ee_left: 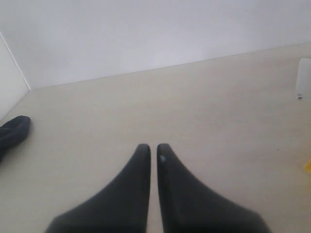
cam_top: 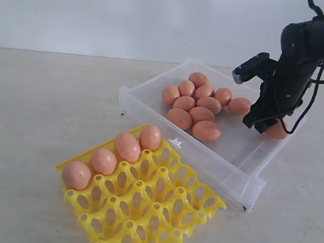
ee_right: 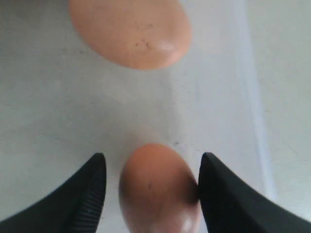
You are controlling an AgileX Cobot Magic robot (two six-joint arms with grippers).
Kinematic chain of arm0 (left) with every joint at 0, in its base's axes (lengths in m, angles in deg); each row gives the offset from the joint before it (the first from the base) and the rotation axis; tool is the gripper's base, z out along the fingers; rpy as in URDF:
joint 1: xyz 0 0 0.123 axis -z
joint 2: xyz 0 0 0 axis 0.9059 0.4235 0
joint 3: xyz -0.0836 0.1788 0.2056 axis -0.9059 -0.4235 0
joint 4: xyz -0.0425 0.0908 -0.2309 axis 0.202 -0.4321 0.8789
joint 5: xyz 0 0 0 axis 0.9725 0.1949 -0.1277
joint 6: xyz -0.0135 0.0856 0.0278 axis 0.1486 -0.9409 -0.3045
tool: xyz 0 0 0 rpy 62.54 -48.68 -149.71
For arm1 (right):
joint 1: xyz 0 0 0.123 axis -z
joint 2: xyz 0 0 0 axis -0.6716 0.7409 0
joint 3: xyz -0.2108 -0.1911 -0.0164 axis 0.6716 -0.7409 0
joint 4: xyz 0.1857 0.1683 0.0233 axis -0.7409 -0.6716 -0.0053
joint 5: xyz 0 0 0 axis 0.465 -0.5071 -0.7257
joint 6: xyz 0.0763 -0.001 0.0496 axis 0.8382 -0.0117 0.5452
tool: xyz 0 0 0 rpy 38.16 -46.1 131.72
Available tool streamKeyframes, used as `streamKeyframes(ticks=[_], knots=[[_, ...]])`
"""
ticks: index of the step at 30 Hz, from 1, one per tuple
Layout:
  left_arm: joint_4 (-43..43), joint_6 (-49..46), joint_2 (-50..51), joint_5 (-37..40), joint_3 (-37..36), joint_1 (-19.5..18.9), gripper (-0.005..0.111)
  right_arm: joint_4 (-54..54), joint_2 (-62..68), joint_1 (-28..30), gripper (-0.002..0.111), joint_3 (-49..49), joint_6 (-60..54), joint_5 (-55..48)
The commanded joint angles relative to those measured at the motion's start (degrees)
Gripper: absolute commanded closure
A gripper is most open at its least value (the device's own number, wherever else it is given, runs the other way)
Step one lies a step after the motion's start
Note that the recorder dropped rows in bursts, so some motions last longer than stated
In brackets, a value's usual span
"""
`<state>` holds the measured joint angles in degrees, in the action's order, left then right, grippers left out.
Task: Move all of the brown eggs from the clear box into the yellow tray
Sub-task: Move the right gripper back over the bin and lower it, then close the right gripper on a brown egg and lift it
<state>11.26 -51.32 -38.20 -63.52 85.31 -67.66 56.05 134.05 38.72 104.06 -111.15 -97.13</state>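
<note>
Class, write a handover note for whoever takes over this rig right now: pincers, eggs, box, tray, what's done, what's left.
Left pincer: shut, empty, above bare table.
Right pincer: open, straddling one brown egg on the clear box floor; not lifted.
Done: four eggs along one edge row of the yellow tray.
Left: roughly a dozen eggs in the box, that one and a cluster.

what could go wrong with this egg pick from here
The egg sits off-centre in the open right gripper: it touches one finger, with a gap to the other. Closing may roll it sideways instead of gripping it squarely. The wall of the clear box runs close beside that finger, so a lift could snag it. The shell looks smooth and rounded; a light pinch may slip, a hard one may crack it.
</note>
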Motion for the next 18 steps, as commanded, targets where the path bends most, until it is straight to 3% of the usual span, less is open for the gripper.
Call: streamKeyframes(ticks=[1,10,12,15,18], knots=[[-0.07,0.23,-0.18,0.02,-0.2,-0.08,0.103,0.06,0.55,-0.1,0.06,-0.09,0.92,0.29],[-0.07,0.23,-0.18,0.02,-0.2,-0.08,0.103,0.06,0.55,-0.1,0.063,-0.09,2.54,-0.88],[-0.07,0.23,-0.18,0.02,-0.2,-0.08,0.103,0.06,0.55,-0.1,0.077,-0.09,3.28,-1.36],[-0.07,0.23,-0.18,0.02,-0.2,-0.08,0.103,0.06,0.55,-0.1,0.109,-0.09,4.9,-1.9],[-0.07,0.23,-0.18,0.02,-0.2,-0.08,0.103,-0.17,0.55,-0.1,0.108,-0.09,5.47,-1.9]])
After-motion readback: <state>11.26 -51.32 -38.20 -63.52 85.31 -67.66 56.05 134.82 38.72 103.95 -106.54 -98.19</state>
